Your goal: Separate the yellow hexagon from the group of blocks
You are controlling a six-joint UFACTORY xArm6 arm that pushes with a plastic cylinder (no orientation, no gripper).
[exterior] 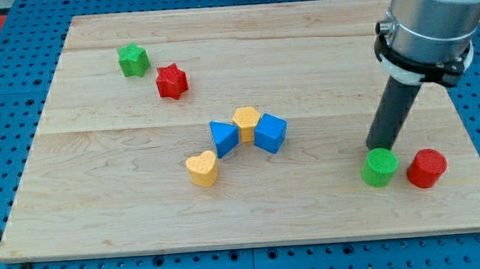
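Note:
The yellow hexagon (247, 121) sits near the board's middle, wedged between a blue triangle (223, 137) on its left and a blue cube (271, 133) on its right, touching both. A yellow heart (202, 168) lies just below-left of the triangle. My tip (377, 146) is far to the view's right of this group, right behind a green cylinder (380, 167) and apparently touching its top edge. A red cylinder (427, 168) stands to the right of the green one.
A green star (133, 59) and a red star (171, 80) lie at the upper left of the wooden board (103, 218). The arm's grey body (429, 14) hangs over the upper right corner.

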